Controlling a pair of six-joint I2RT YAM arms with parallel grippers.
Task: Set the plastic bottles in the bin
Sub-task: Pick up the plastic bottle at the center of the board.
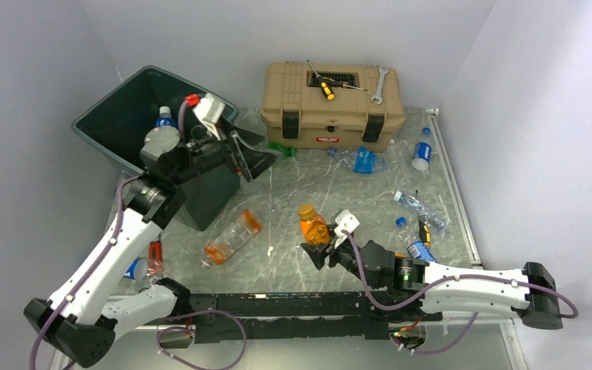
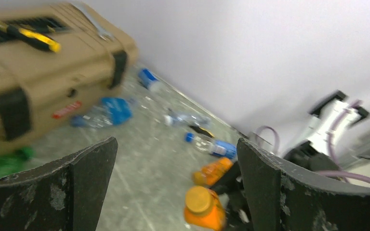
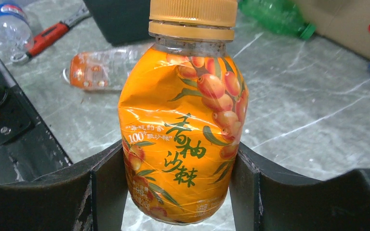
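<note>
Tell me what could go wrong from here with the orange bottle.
1. The right tool pinches the orange bottle low on its crumpled body, so it may tip or slip when lifted.
2. The left tool hangs open beside the bin, and the arms might clash there.
3. A crushed bottle lies towards the bin and could get knocked.

Lilac walls (image 1: 293,31), grey marbled tabletop (image 1: 293,196)
</note>
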